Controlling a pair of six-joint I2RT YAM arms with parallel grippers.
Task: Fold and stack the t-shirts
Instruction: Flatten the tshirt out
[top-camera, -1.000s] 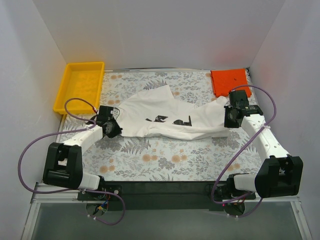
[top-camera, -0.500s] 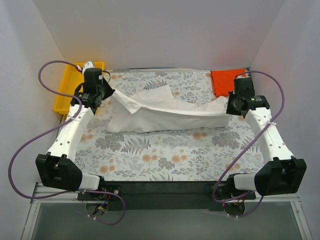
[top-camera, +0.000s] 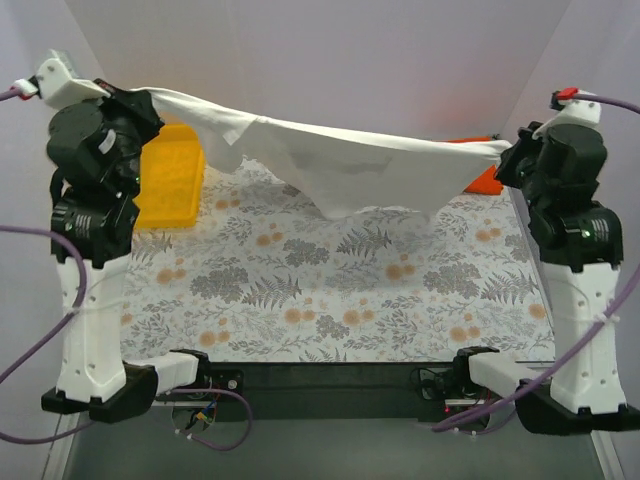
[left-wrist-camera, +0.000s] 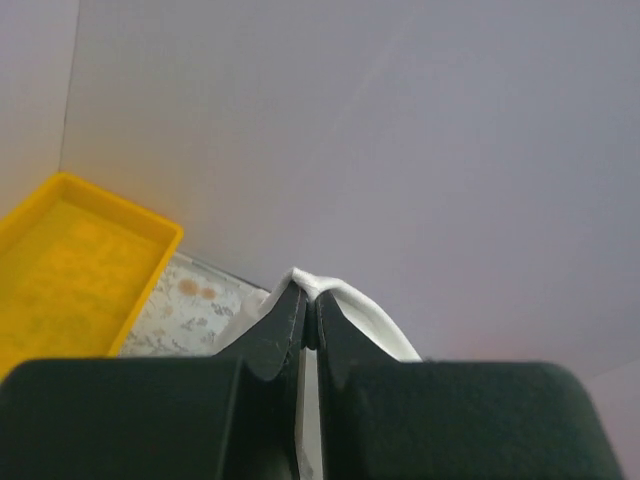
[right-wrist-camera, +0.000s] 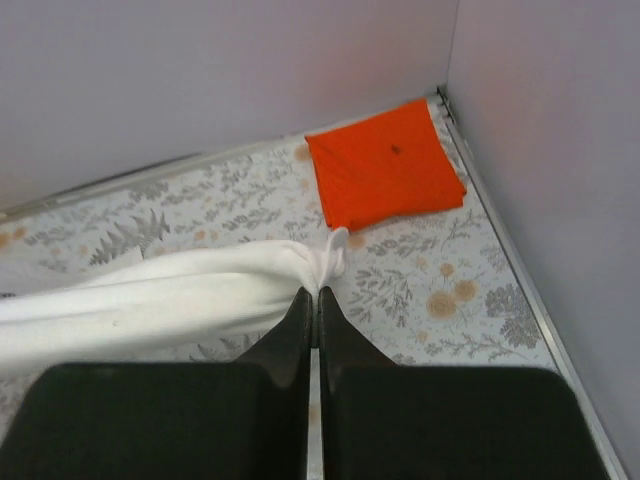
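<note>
T-shirt (top-camera: 350, 165) spans midair, pinched in left jaws and right jaws.

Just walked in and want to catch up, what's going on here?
The left gripper and the right gripper are each pinched shut on one end of the white t-shirt, holding it raised and stretched above the table, its middle sagging. The orange-red t-shirt lies folded at the far right corner. The yellow tray sits at the far left.

Both end effectors (left-wrist-camera: 308, 298) (right-wrist-camera: 317, 300) high — shut tight
</note>
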